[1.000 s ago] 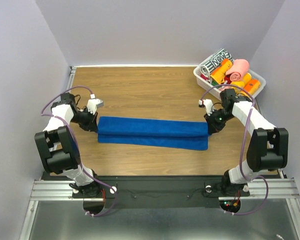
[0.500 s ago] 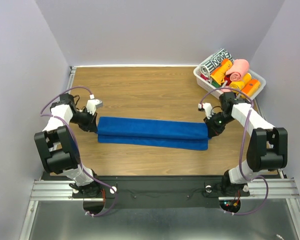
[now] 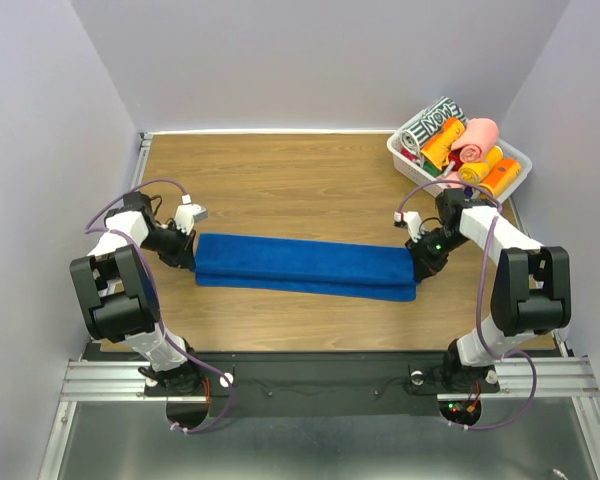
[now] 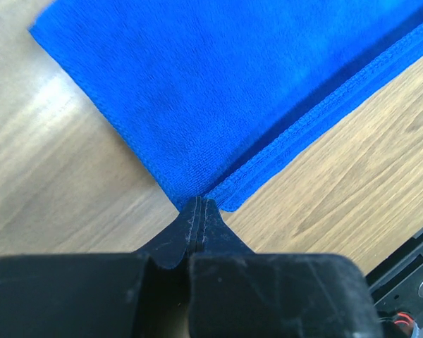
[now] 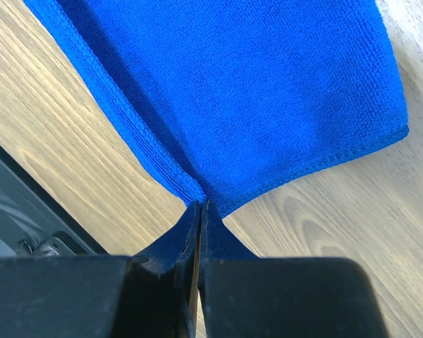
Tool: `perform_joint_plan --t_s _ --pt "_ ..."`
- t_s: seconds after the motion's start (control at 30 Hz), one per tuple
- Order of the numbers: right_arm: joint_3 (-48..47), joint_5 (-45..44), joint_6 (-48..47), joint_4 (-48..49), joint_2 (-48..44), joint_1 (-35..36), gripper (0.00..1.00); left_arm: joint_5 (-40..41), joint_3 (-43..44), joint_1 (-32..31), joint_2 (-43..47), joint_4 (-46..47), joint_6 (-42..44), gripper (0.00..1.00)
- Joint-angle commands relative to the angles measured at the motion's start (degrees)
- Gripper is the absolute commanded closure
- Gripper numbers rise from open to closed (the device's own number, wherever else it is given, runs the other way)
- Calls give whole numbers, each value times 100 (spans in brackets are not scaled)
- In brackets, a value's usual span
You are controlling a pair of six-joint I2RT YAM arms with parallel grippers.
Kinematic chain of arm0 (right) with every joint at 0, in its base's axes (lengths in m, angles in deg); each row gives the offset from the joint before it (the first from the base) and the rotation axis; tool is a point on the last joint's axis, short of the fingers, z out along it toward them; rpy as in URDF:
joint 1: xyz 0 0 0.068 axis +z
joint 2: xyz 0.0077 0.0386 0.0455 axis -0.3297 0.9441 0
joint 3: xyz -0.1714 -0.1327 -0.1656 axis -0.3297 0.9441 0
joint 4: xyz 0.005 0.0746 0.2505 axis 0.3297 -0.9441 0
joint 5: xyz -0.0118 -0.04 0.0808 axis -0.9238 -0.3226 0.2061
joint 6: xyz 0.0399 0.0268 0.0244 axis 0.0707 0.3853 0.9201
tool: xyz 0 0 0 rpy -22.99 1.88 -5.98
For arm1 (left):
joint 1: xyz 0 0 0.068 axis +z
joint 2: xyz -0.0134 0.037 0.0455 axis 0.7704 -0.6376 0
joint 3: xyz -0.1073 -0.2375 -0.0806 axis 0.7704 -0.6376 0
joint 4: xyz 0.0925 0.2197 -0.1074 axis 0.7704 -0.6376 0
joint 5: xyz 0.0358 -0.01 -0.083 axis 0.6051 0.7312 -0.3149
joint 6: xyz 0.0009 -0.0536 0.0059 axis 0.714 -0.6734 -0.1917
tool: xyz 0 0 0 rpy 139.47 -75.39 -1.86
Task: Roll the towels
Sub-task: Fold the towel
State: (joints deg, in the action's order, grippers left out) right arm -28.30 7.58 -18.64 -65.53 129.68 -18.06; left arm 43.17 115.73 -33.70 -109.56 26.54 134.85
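left wrist: closed fingers [image 4: 175,243] hide pinched blue towel [image 4: 218,91] corner.

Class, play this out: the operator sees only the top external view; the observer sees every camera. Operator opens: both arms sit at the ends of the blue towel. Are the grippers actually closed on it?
Observer: The left wrist view shows the left gripper shut, pinching a corner of the blue towel.
Operator: And the right?
Observer: The right gripper is shut too, its tips meeting on a hemmed corner.
Operator: Is cloth bunched at the tips?
Observer: Yes; in both wrist views the towel is gathered up into the grippers.
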Motion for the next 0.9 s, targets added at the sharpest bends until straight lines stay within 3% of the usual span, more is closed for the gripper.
perform_joint_plan --t_s 0.0,0.23,0.33,0.57,0.67,0.7,0.73,0.77,0.87 --pt "73 82 -153 -60 23 -40 98 108 -170 45 -6 49 80 100" --pt "179 99 -179 -60 14 -40 96 108 -135 45 -76 66 63 100" --pt "196 117 -153 -103 58 -31 90 99 -108 45 -102 40 71 100" --pt "-5 204 -91 -296 32 -31 98 -50 32 45 -67 -144 159 100" --pt "55 109 -240 -385 -21 -31 84 -77 59 45 -15 -276 308 96" --pt "82 56 -267 -385 -39 -40 64 -68 50 45 -15 -363 361 88" --pt "108 12 -302 -376 -65 -31 55 -59 41 45 -15 -399 388 80" --pt "134 -41 -311 -385 -135 -40 49 -68 24 54 38 -478 492 64" --pt "65 -155 -267 -376 -223 -40 41 -199 23 54 204 -662 677 55"
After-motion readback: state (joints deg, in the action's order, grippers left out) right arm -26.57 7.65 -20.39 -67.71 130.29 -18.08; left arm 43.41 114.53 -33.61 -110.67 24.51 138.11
